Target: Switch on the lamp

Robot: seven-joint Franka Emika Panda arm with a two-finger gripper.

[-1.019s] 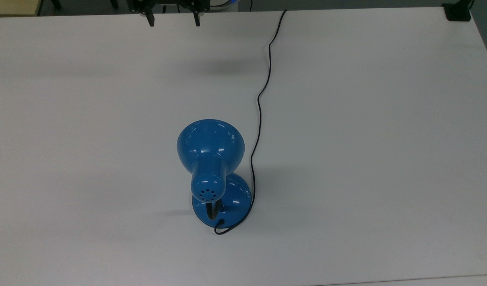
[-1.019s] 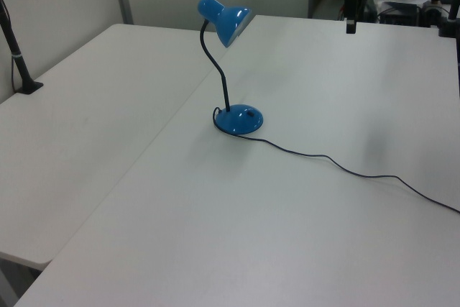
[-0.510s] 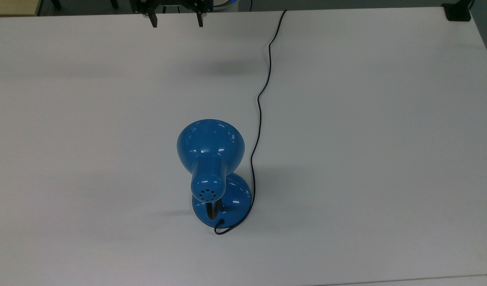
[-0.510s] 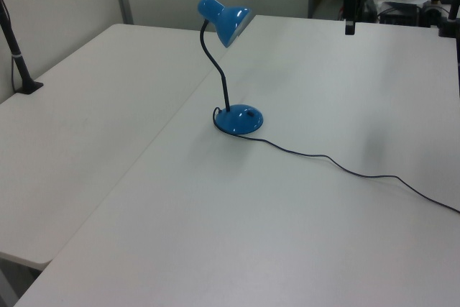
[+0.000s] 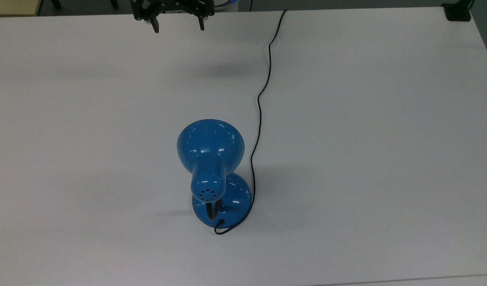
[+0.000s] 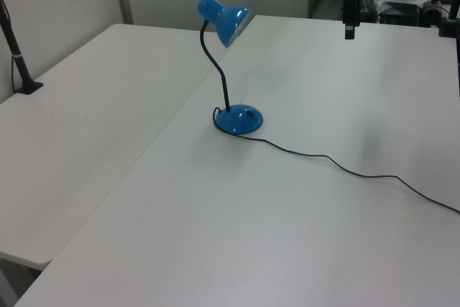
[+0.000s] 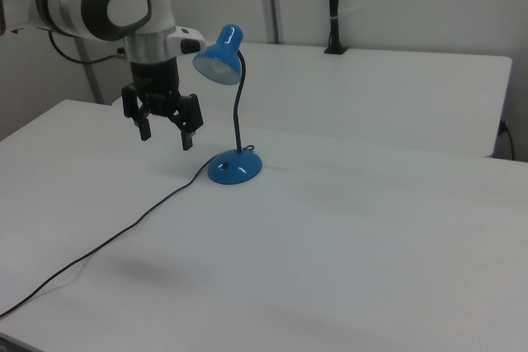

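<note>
Blue lamp (image 5: 211,159) stands mid-table (image 5: 366,159), shade (image 6: 233,23) raised on black gooseneck (image 7: 238,113) above round base (image 6: 241,119). Black cord (image 5: 260,103) runs from base toward far edge in top view. Gripper (image 5: 178,28) hangs above table near far edge, well apart from lamp, fingers (image 7: 187,138) spread wide, holding nothing.

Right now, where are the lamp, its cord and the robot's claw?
lamp (image 5: 210,143): top view, on the blue shade.
cord (image 5: 260,107): top view, mid-run across the table.
gripper (image 7: 165,133): right view, midway between its two spread fingertips.
</note>
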